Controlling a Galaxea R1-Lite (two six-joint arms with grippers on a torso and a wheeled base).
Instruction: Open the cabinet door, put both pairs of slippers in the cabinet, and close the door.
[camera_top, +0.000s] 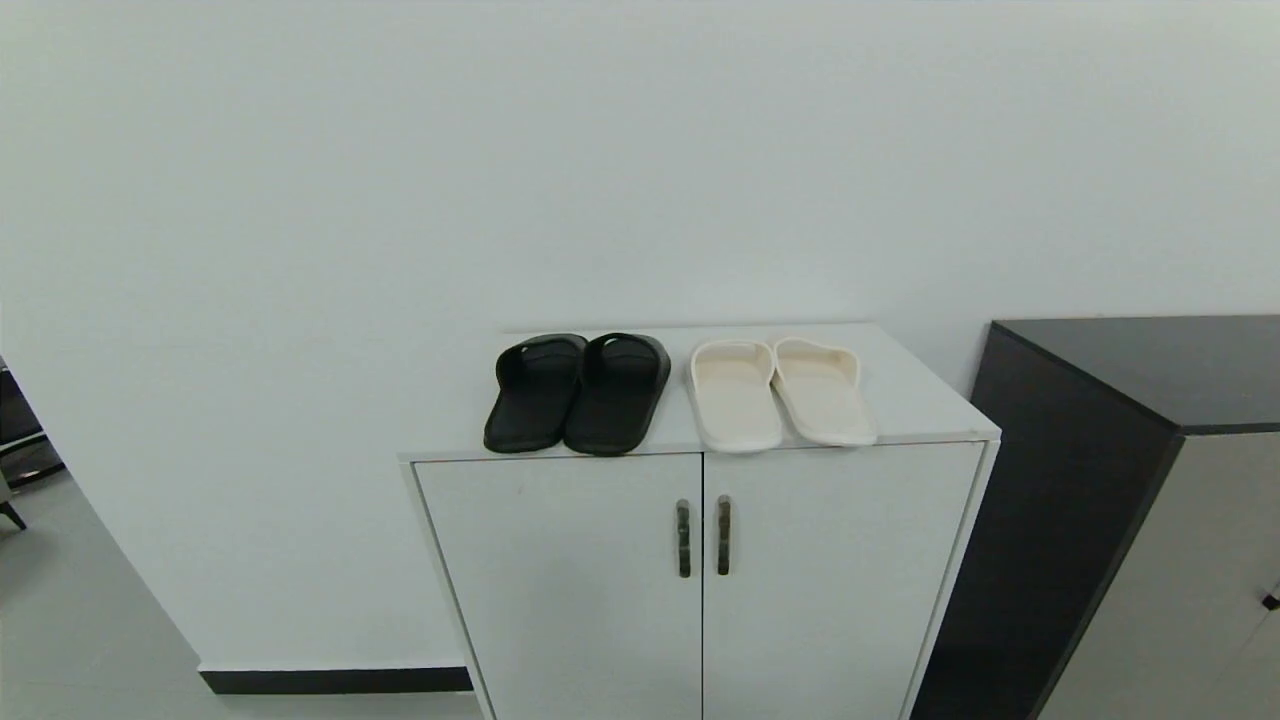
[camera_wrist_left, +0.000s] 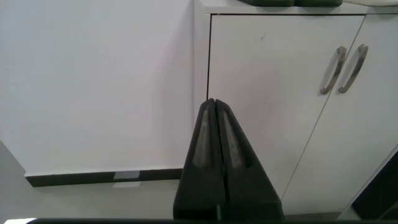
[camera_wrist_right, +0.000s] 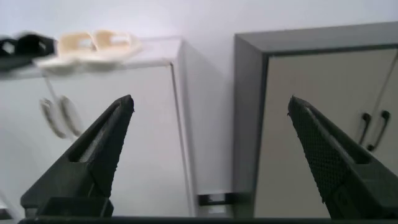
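On my left wrist cam the left gripper (camera_wrist_left: 214, 103) has its two black fingers (camera_wrist_left: 202, 146) pressed flat together, nothing between them. It's hanging low in front of the left edge of the white cabinet (camera_top: 560, 590), pointing at the left door.

The right gripper (camera_wrist_right: 210, 99) is the opposite: fingers (camera_wrist_right: 102, 146) spread wide apart and holding nothing. It's lined up with the cabinet's right side and the gap next to it.

The cabinet is plain white with two doors, both closed. A pair of slim dark metal handles (camera_top: 703, 537) stand upright side by side at the centre seam.

Both pairs are on the cabinet top (camera_top: 925, 405), near the front edge. The black slippers (camera_top: 578, 392) are on the left, open-toe slides with a wide strap, touching each other. The cream slippers (camera_top: 782, 392) are on the right, same slide shape, also snug together. There's a small gap between the two pairs.

Just right of the white cabinet stands a dark grey cabinet (camera_top: 1090, 450) with lighter doors.
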